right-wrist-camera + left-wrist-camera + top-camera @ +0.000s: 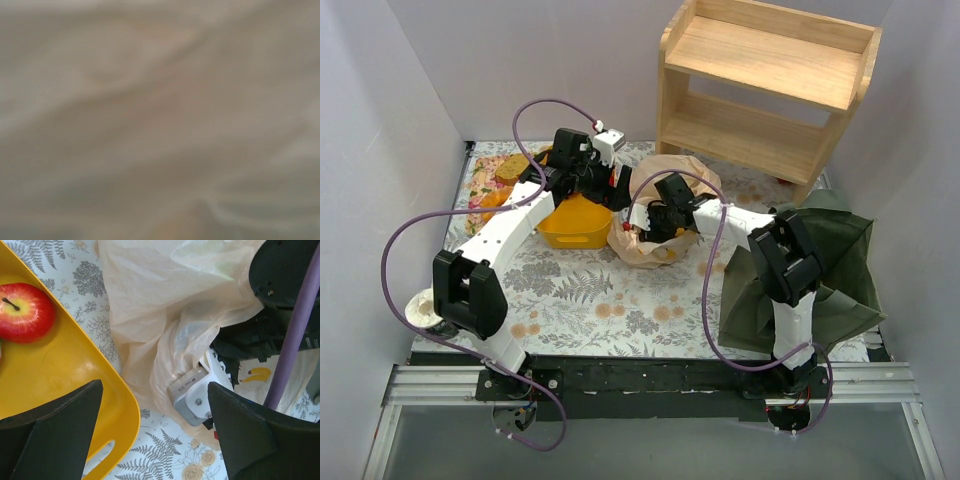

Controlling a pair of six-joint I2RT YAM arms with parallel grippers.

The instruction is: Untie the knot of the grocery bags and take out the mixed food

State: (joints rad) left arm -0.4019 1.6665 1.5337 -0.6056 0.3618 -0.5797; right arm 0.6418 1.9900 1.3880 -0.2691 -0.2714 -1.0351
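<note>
Bag (670,172) looks untied, unloading underway.
Your left end effector (155,390) hangs open over tray (575,228) edge, apple (22,312) inside; right end effector (665,215) sits in bag, grip state unreadable.

Item 1, left arm (510,235): stretched forward and rightward from base, elbow low at left, wrist pitched down. Item 2, left gripper (153,390): fingers (55,435) spread wide, pointing down. Item 3, right arm (785,260): elbow raised above base, forearm reaching leftward toward centre. Item 4, right gripper (658,218): tipped down, just beside left wrist; not visible in own wrist view, opening unreadable.
</note>
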